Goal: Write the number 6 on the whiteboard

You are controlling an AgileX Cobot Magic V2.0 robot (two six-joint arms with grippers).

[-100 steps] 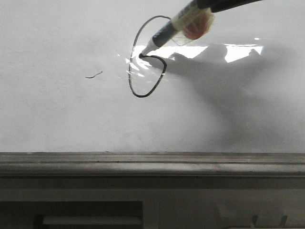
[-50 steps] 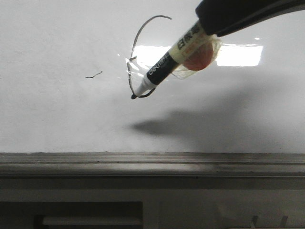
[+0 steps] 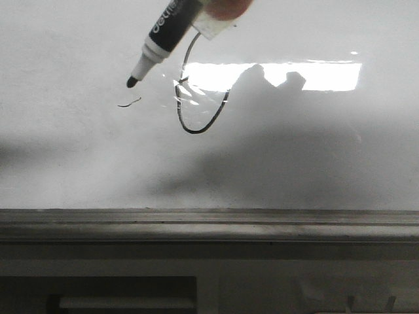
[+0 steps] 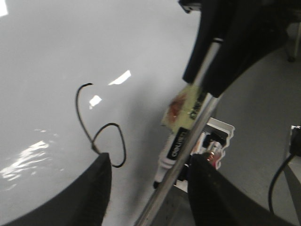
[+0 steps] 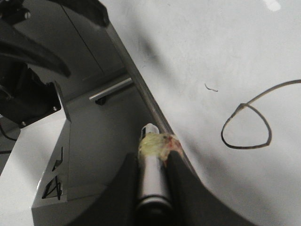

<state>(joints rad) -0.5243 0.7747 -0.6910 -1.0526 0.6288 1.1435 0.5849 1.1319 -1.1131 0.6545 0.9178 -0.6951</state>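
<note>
The number 6 (image 3: 194,132) is a thin black line with an oval lower loop on the whiteboard (image 3: 65,157). It also shows in the left wrist view (image 4: 77,106) and the right wrist view (image 5: 244,148). My right gripper (image 5: 151,160) is shut on a black-and-white marker (image 3: 163,29) wrapped in yellowish tape. The marker's tip (image 3: 131,82) hangs left of the 6, just above a short black squiggle (image 3: 129,103), and looks lifted off the board. My left gripper (image 4: 150,186) is open and empty, with the 6 and the marker (image 4: 178,150) beyond its fingers.
A bright rectangular glare (image 3: 314,75) lies on the board right of the 6. A grey metal ledge (image 3: 209,222) runs along the board's near edge. The right arm's broad shadow falls across the board's middle and right.
The marker has lifted off the loop of the 6 and swung up and to the left. The right arm has mostly left the top of the front view. The loop now shows closed.
</note>
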